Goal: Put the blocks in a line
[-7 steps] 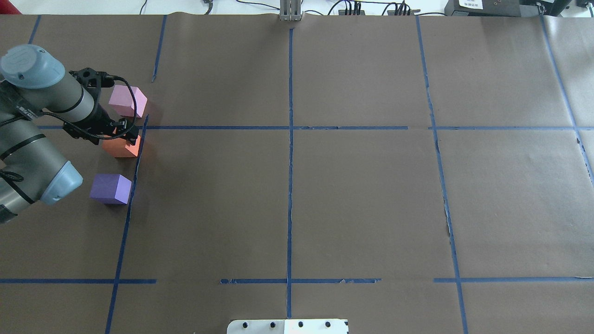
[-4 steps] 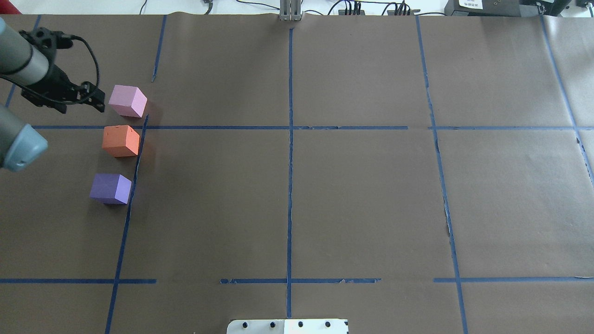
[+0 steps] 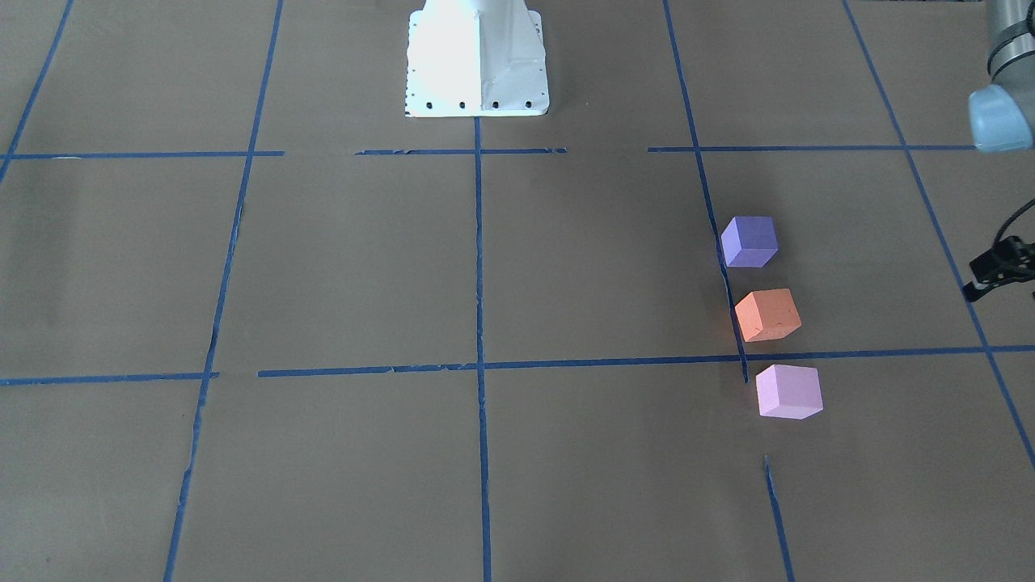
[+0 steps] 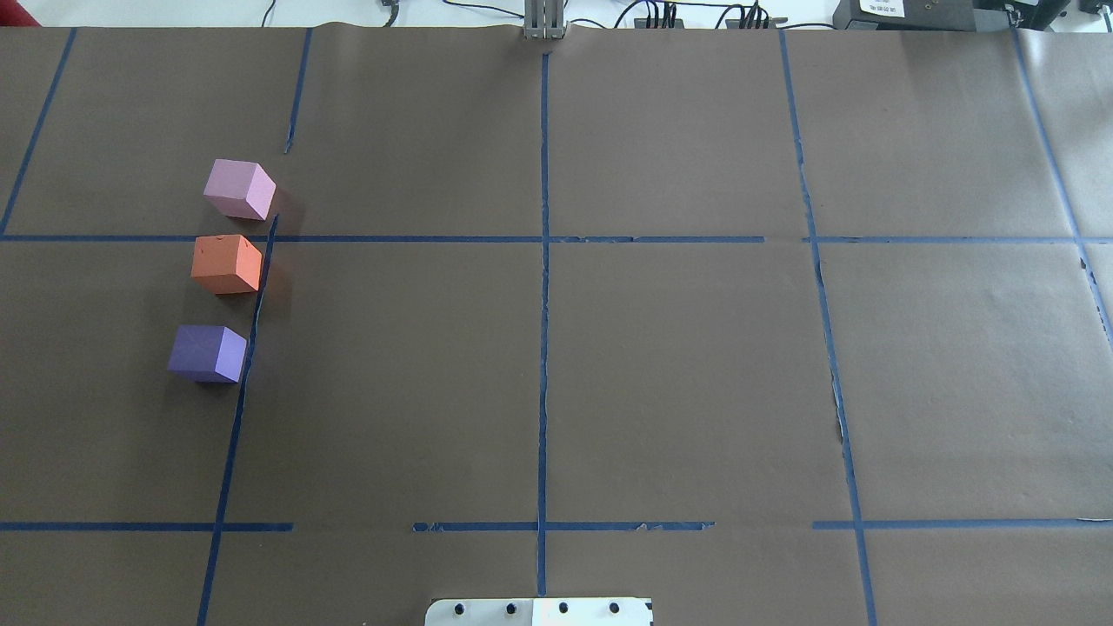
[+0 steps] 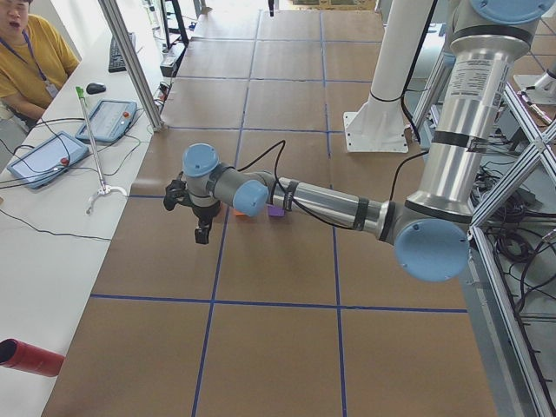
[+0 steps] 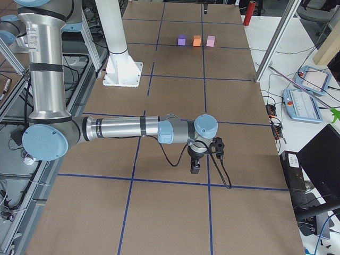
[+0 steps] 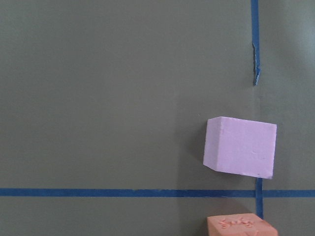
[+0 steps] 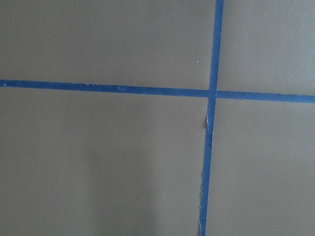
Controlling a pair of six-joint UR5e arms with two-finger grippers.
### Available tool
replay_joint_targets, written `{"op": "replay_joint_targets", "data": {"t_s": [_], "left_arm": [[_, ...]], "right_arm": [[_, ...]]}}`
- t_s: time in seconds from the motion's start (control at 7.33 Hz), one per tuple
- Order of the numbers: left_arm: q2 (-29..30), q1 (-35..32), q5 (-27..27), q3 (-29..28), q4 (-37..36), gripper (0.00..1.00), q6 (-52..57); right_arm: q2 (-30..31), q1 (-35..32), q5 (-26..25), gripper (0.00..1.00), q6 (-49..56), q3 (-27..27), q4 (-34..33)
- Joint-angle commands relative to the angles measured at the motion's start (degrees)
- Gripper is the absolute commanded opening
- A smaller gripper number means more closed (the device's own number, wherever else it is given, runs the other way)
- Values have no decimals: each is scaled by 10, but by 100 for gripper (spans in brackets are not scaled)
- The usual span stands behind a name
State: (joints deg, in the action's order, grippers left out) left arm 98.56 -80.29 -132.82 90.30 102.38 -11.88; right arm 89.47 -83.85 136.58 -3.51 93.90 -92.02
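Three cubes stand in a near-straight row along a blue tape line on the robot's left side of the table: pale pink block [image 4: 239,189], orange block [image 4: 226,263], purple block [image 4: 207,353]. They also show in the front view: pink [image 3: 788,391], orange [image 3: 767,314], purple [image 3: 749,241]. The left wrist view shows the pink block [image 7: 241,147] and the top of the orange one [image 7: 241,226]. My left gripper [image 5: 201,233] hangs above the table, apart from the row, holding nothing; I cannot tell its jaw state. My right gripper [image 6: 195,167] hangs far from the blocks; I cannot tell its state.
The white robot base plate [image 3: 477,56] sits at the table's near-middle edge. Blue tape lines [image 4: 543,261] grid the brown paper. An operator [image 5: 26,52] and tablets [image 5: 109,119] are beside the table. A red cylinder [image 6: 251,9] lies at the left end.
My left arm has pulled away from the orange block, moved left and gone out of the overhead view. The three blocks have not moved.
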Motion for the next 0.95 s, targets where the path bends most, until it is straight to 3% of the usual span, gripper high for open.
{"op": "replay_joint_targets", "data": {"t_s": [0.0, 0.82], "left_arm": [[-59, -55, 4, -15, -11, 100, 200], [-76, -65, 4, -12, -41, 100, 155]], "right_arm": [[0, 0, 0, 100, 0, 1, 0], [0, 0, 0, 100, 0, 1, 0]]}}
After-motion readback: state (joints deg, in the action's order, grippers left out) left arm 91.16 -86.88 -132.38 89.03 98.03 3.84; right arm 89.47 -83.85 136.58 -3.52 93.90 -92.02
